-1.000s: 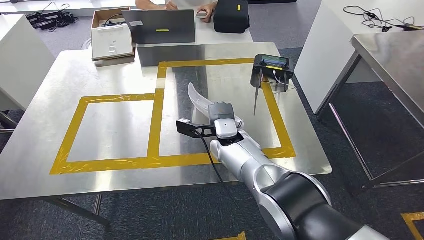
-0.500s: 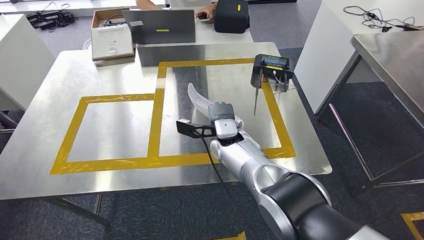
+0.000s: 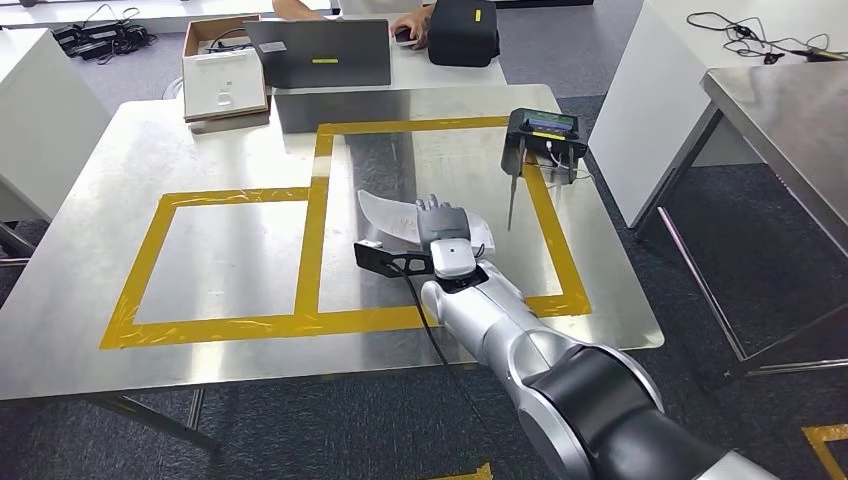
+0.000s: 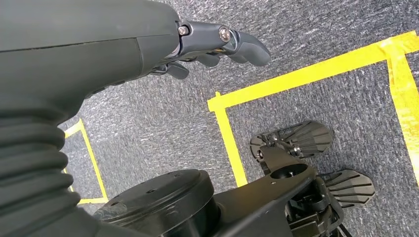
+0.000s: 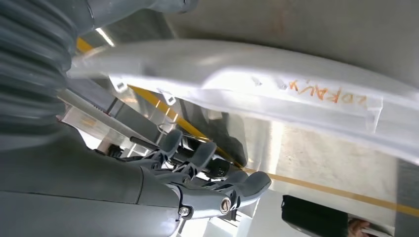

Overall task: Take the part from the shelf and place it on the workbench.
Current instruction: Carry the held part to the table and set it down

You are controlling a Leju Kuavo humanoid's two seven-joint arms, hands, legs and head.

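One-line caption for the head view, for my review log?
Right hand at the white part over the workbench, inside the yellow tape outline; grip unclear.

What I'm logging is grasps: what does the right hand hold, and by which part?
Apparently nothing: the right hand has its fingers clear of the white curved plastic part, a gap between them.

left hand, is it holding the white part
No: the left hand hangs over grey carpet with nothing in it, while the white part is at the right hand over the workbench.
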